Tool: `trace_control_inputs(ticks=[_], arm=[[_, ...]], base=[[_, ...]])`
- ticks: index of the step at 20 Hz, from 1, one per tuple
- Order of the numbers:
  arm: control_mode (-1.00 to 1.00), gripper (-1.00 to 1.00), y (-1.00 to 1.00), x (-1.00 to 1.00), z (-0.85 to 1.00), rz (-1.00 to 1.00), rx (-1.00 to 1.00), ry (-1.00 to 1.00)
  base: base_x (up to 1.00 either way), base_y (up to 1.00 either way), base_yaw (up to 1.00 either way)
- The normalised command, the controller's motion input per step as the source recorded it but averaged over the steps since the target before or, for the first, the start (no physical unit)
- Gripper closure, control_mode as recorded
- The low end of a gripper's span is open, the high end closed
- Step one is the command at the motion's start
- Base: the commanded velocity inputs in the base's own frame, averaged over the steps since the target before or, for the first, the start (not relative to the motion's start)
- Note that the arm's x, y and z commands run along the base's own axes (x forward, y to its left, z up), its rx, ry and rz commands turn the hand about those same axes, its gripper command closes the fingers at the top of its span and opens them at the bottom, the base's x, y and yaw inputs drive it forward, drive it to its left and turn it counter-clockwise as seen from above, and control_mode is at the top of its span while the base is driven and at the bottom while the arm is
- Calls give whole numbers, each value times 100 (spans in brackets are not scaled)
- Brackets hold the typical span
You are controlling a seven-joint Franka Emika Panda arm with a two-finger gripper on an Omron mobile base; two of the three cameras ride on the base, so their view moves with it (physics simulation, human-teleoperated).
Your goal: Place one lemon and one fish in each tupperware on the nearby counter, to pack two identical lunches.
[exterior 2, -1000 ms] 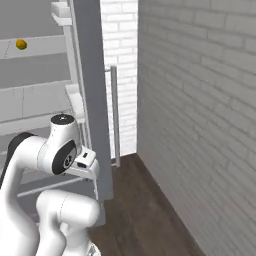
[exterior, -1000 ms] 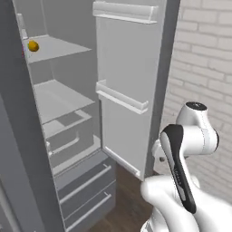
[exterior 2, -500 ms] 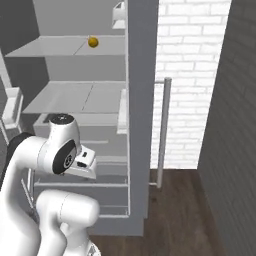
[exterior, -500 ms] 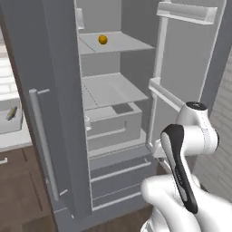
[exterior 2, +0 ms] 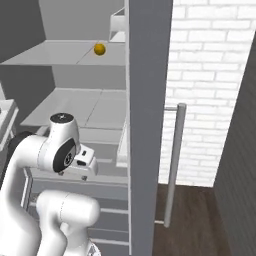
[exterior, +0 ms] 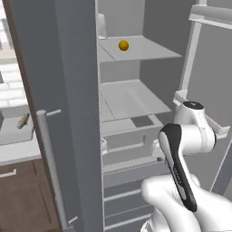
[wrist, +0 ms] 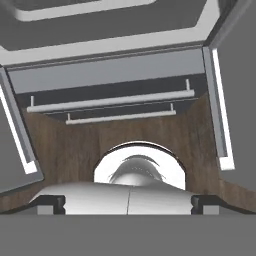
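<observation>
- Open fridge (exterior: 136, 99): its door (exterior: 59, 113) hides much of the desk (exterior: 13, 152).
- Tupperware (exterior: 16, 131) at the desk's edge, partly cut off, holds a fish (exterior: 23, 120).
- Tool (wrist: 128, 202) released, tips barely visible.
- Lemon (exterior: 123, 45) mid upper shelf.

Matt grey fridge shelves (exterior: 136, 47) (wood-grain floor (exterior 2: 195, 210) below).
</observation>
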Motion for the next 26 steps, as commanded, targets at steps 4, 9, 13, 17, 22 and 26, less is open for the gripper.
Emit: trace_control_inputs(ticks=[4,9,13,17,22,26], arm=[[100,-100,0,0,0,0,0,0],[100,-100,0,0,0,0,0,0],[100,-100,0,0,0,0,0,0],[100,-100,0,0,0,0,0,0],[100,-100,0,0,0,0,0,0],[100,-100,0,0,0,0,0,0]], base=[[-32,-13,40],[12,-39,28],[54,-8,5],[61,2,0],[14,0,0],[0,0,0]])
